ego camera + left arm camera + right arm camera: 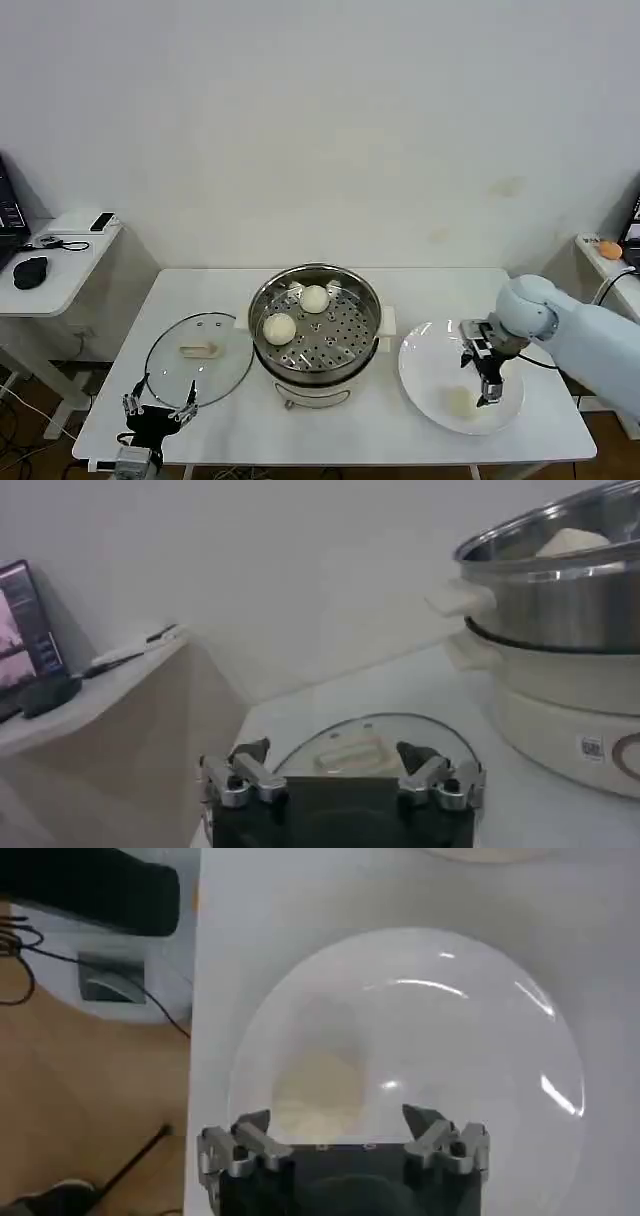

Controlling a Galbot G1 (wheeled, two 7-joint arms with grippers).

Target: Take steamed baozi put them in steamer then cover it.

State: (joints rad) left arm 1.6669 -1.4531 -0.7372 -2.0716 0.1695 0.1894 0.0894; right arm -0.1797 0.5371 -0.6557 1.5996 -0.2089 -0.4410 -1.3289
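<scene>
The steel steamer (352,300) stands mid-table with two steamed baozi on its perforated tray, one at the back (314,298) and one at the left (279,327). A third baozi (460,402) lies on the white plate (430,360). My right gripper (485,385) hovers open just above that plate, with the bun (318,1088) slightly ahead of its spread fingers (250,1133). The glass cover (198,355) lies flat left of the steamer, white handle up. My left gripper (158,408) waits open at the cover's near edge (370,742). The steamer (560,590) rises beyond it.
A white side table (60,262) with a mouse and small devices stands at the far left. Another shelf with an orange object (609,248) is at the far right. The plate lies close to the table's front right edge, with floor and cables (60,978) beyond.
</scene>
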